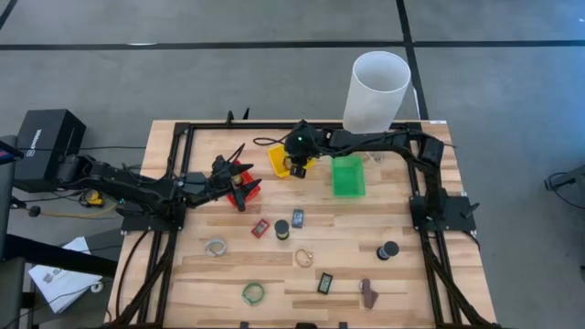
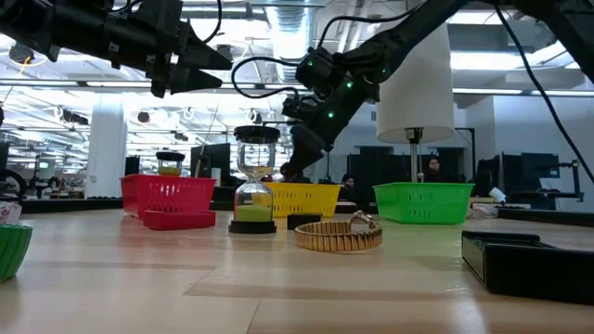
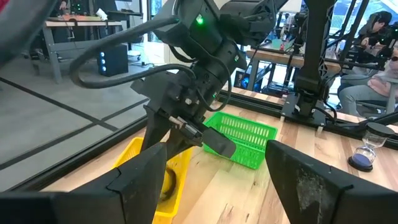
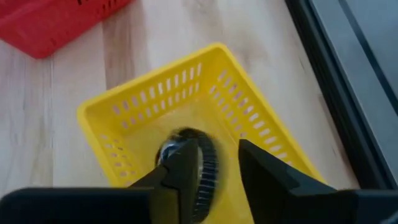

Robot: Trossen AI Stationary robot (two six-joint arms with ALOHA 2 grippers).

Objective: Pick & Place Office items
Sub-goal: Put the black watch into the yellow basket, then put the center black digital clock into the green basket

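Right pincer (image 4: pixel 214 171) over yellow bin (image 4: pixel 124 109) at counter's twelve o'clock, jaws narrowly parted beside a dark ribbed band (image 4: pixel 205 171). Risk: band snagging a finger. Left pincer (image 1: pixel 239 183) wide open, over red bin (image 1: pixel 249 189) at ten o'clock.

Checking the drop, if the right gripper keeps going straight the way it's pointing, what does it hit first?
Probably the dark ring between its fingers, then the floor of the yellow bin beneath. The right gripper points down into that bin; depth is unclear.
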